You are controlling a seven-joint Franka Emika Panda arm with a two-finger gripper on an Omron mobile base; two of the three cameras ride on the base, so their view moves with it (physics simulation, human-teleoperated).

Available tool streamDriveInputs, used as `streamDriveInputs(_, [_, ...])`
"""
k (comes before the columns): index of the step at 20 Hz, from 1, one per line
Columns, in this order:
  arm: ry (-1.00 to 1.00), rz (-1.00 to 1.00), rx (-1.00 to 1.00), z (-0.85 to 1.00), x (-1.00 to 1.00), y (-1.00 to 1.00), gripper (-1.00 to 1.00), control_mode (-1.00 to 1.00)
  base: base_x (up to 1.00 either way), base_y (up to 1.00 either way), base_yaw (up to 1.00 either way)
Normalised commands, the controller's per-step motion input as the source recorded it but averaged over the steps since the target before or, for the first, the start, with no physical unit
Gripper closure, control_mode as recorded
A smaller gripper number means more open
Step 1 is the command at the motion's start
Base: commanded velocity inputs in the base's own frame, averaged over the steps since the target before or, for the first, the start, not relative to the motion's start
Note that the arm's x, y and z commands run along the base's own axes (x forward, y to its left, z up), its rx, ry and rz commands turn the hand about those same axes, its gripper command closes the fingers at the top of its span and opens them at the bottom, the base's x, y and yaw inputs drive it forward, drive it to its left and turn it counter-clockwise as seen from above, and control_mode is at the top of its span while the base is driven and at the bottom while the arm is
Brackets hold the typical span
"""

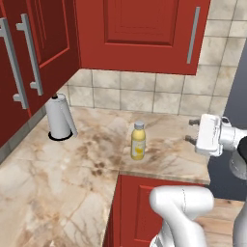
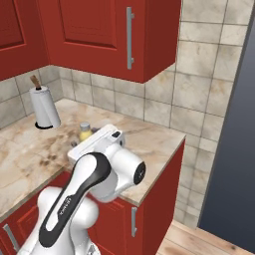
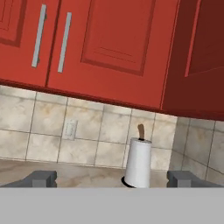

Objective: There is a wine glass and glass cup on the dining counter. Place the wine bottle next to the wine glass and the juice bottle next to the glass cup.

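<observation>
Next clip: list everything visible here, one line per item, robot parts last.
juice bottle: one, pale yellow with a light cap, upright on the counter near its front edge.
paper towel roll: one, white on a dark base, upright in the back corner by the wall.
counter: one, beige-brown marbled stone on red cabinets.
upper cabinets: several doors, red with grey bar handles, above the counter.
tiled wall: beige tiles behind the counter.
wall outlet: one, pale, on the tiles.
gripper: one, white with dark fingers, open, right of the juice bottle, holding nothing.
</observation>
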Motion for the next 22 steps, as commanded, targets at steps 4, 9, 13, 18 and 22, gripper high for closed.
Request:
streamDriveInputs(4, [0.09,0.00,0.02,-0.03,0.31,0.09,-1.00,-1.00,0.00,0.00,0.00])
streamDriveInputs(9, [0.22,0.00,0.03,-0.06,0.42,0.07,-1.00,-1.00,0.00,0.00,0.00])
streamDriveInputs(13, [0.31,0.02,0.04,-0.12,0.40,0.13,-1.00,-1.00,0.00,0.00,0.00])
streamDriveInputs(18, [0.19,0.04,0.08,-0.19,0.43,0.15,-1.00,-1.00,0.00,0.00,0.00])
streamDriveInputs(22, [0.01,0.06,0.03,-0.26,0.39,0.15,-1.00,-1.00,0.00,0.00,0.00])
